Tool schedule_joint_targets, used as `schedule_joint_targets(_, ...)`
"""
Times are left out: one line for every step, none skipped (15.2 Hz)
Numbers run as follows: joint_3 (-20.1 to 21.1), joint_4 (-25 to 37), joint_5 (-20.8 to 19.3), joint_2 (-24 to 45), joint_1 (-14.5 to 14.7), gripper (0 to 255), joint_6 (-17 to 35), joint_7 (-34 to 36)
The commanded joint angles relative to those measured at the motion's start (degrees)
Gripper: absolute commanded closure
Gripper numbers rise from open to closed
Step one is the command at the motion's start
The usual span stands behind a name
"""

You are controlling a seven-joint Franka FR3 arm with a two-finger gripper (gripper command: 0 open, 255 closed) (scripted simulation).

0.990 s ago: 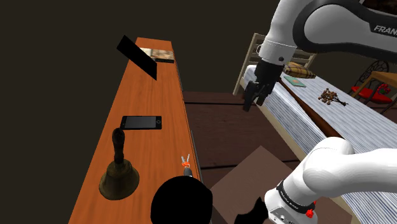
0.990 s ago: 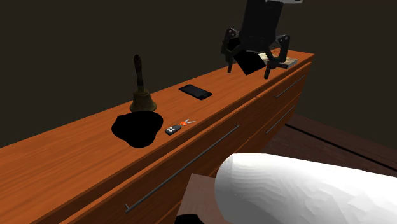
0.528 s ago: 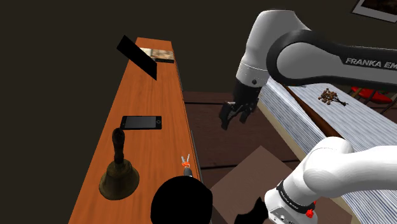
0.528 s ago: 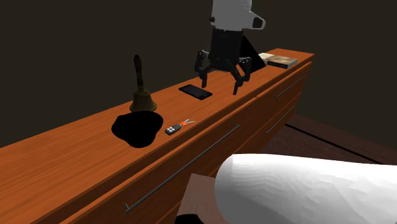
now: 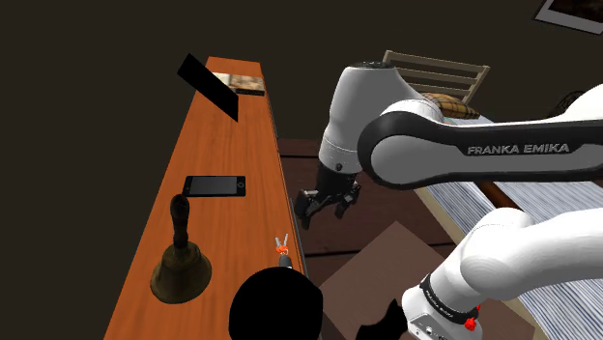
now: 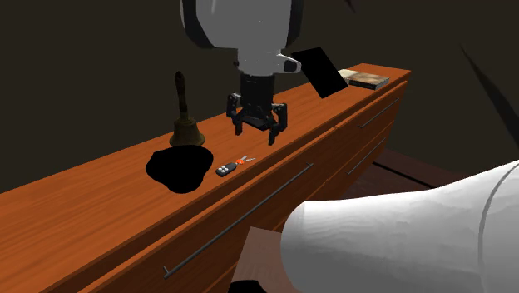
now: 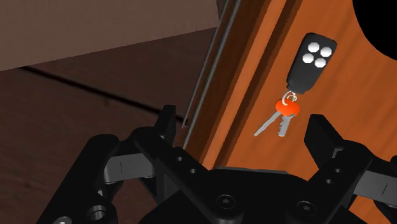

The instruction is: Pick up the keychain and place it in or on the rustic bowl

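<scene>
"Where could this go wrong?"

"At the table's point(image 5: 217, 155) front edge. The black bowl point(image 6: 177, 169) sits just beside the keychain point(image 7: 298, 81), which lies flat near that edge."

"And the tool point(image 7: 243, 121)?"

"Fingers apart, empty, hovering off-centre above the keys. Descending like that, I think one finger could miss the table or nudge the keys over."

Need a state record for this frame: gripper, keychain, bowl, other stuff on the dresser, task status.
gripper: open, empty, in the air near the dresser's front edge
keychain: black fob with red-headed keys, flat on the dresser top near its front edge, untouched
bowl: drawn plain black, beside the keychain, apart from it
other: bell, phone
status: keychain not yet grasped
</scene>
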Motion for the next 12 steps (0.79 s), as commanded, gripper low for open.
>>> schedule_joint_targets(3.83,1.14,0.32,4.0,-0.93,0,3.64,4.09)
schedule_joint_targets(5.67,1.63,0.19,6.0,-1.5,0,5.43,6.05)
schedule_joint_targets(7.55,2.2,-0.13,8.11,-2.19,0,7.22,8.1)
schedule_joint_targets(9.5,2.84,-0.67,10.34,-3.01,0,9.02,10.25)
schedule_joint_targets(11.48,3.57,-1.49,12.72,-3.92,0,10.82,12.54)
schedule_joint_targets(13.5,4.36,-2.63,15.25,-4.94,0,12.62,15.0)
schedule_joint_targets(14.5,4.78,-3.35,16.57,-5.47,0,13.51,16.32)
schedule_joint_targets(14.85,4.37,-3.51,17.13,-5.58,0,14.43,16.5)
schedule_joint_targets(15.22,3.97,-3.7,17.72,-5.72,0,15.37,16.7)
schedule_joint_targets(15.6,3.58,-3.92,18.33,-5.86,0,16.31,16.92)
schedule_joint_targets(15.99,3.21,-4.17,18.97,-6.03,0,17.26,17.16)
schedule_joint_targets(16.38,2.84,-4.44,19.63,-6.21,0,18.21,17.42)
